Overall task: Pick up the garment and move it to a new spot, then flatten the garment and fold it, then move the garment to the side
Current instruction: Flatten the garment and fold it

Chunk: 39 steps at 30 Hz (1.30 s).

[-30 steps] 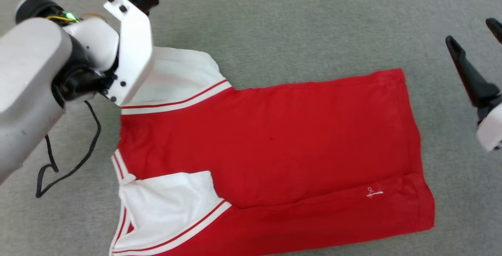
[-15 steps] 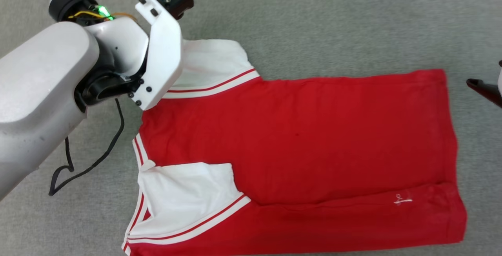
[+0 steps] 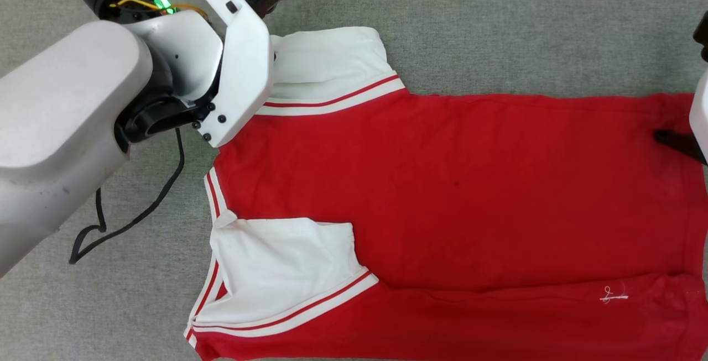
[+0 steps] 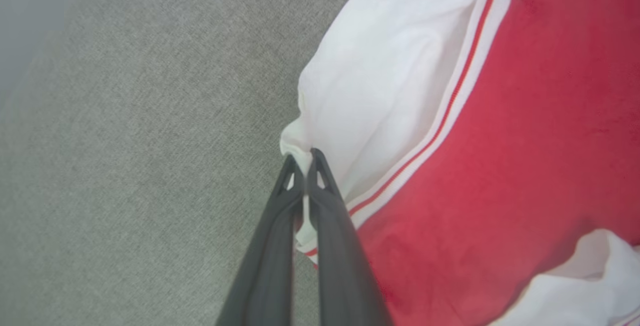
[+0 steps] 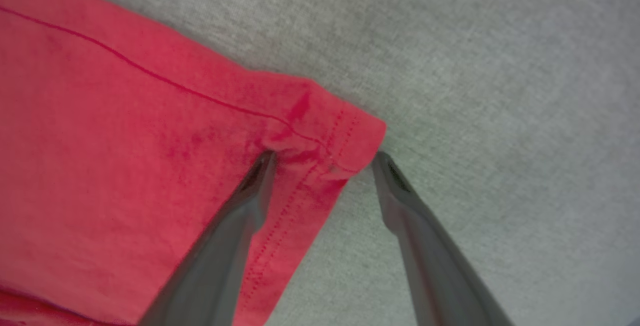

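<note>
pinching the white sleeve (image 4: 380, 66) of the garment (image 3: 442, 184), which lies spread flat on the grey surface (image 3: 498, 18), the left hand (image 4: 302, 159) is clamped tight, while the right hand (image 5: 324, 159), wide open and empty, has just reached the hem corner (image 5: 350, 136), likely readying a two-handed fold

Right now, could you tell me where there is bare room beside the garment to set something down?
Bare grey surface lies beyond the garment, right of its white sleeve. Crowded: the left gripper pinching that sleeve, a black cable beside.
</note>
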Tool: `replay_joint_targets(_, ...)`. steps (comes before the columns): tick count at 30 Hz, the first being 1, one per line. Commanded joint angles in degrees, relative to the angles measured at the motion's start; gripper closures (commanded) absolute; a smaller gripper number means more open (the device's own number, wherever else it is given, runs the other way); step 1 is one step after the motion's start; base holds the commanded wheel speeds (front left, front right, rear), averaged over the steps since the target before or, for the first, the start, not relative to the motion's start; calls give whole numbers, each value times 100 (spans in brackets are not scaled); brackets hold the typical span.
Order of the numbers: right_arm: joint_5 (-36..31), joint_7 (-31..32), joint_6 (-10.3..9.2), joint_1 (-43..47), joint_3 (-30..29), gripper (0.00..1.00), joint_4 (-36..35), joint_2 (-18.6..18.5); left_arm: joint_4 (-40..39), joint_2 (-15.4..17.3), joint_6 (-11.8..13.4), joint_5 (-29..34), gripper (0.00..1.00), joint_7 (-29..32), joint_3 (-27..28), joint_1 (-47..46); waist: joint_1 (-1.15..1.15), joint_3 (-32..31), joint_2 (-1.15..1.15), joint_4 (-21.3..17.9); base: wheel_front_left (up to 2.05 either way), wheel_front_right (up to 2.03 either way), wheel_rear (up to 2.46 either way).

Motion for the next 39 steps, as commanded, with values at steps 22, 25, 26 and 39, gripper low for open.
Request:
replay_joint_targets(22, 408, -1882, -3, 781, 436, 100, 26, -23, 139, 301, 4, -538, 100, -1027, -359, 573, 0, -1499, 0, -107, 0, 0, 0)
replay_joint_targets(25, 496, -2076, -3, 1052, 451, 100, -45, -157, -63, 425, 34, -578, 100, -1098, -414, 848, 0, -1744, 0, -80, 0, 0, 0)
replay_joint_targets(26, 533, -2132, -3, 1160, 444, 100, -74, -202, -136, 476, 48, -588, 100, -1104, -438, 951, 0, -1819, 0, -70, 0, 0, 0)
replay_joint_targets(39, 710, -2696, -3, 2606, 312, 100, -364, -501, -1120, 1232, 496, -772, 100, -1274, -618, 2542, 0, -2406, 0, 14, 0, 0, 0)
